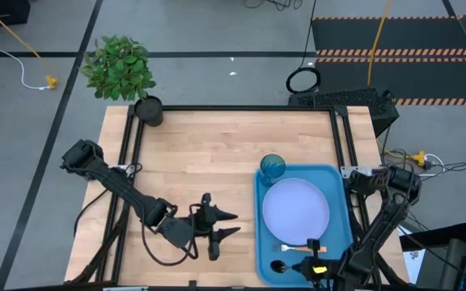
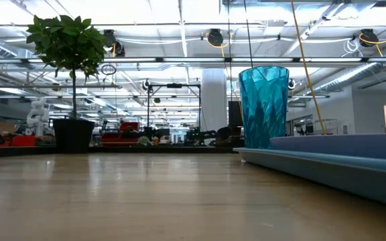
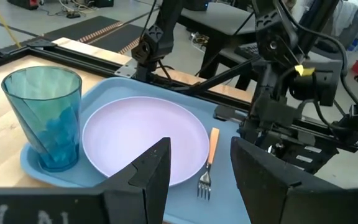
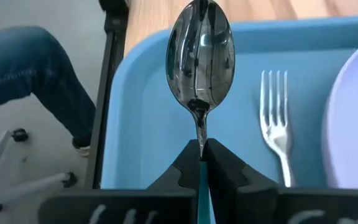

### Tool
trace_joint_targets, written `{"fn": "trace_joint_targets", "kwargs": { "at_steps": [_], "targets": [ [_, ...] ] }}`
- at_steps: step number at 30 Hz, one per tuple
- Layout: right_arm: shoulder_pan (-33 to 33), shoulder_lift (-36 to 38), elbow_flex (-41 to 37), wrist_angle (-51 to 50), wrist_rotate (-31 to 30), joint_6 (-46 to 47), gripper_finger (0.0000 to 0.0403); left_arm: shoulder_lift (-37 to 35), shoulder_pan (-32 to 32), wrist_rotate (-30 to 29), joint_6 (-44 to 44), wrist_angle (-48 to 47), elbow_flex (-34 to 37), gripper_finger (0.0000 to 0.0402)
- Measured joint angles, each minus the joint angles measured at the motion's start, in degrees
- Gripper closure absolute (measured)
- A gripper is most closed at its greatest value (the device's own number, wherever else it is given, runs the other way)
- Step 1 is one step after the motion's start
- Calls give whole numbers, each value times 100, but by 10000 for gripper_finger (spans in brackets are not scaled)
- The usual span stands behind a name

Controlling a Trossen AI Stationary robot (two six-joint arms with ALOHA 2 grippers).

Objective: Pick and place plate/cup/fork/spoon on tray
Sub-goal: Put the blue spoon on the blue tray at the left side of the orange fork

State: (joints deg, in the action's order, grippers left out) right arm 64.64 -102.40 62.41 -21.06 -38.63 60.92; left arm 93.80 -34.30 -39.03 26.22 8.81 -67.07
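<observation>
My right tool (image 4: 201, 163) is pinched tight on the spoon (image 4: 200, 59) by the thin blue handle, bowl pointing outward, over the near end of the tray (image 1: 264, 250). From the wrist view I cannot tell whether the spoon touches the tray floor or hangs just above it. The fork (image 4: 276, 124) lies just beside it, tines the same way, already down on the tray.

My worry is the release. If I open while the spoon is off the floor, it may drop, bounce and slide against the fork or toward the rim; I judge the narrow grip gives little control over how it rolls. The fingers opening could also nudge the fork.

Farther in, the plate (image 1: 296, 208) sits in the tray's middle, and the cup (image 1: 273, 166) stands upright in the far corner of the tray. So three pieces look placed, with the spoon last.

My left tool (image 1: 221, 225) waits well apart, high above the table (image 1: 209, 153), fingers spread open, holding nothing.
</observation>
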Motion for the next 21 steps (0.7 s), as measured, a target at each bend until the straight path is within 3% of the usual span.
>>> {"fn": "trace_joint_targets", "kwargs": {
  "at_steps": [5,21],
  "targets": [
    [-2,-201,0,153,262,13,401,0,42,0,-24,0,0,231],
    [-17,-535,0,87,270,-230,401,44,91,4,-100,-15,11,231]
  ]
}}
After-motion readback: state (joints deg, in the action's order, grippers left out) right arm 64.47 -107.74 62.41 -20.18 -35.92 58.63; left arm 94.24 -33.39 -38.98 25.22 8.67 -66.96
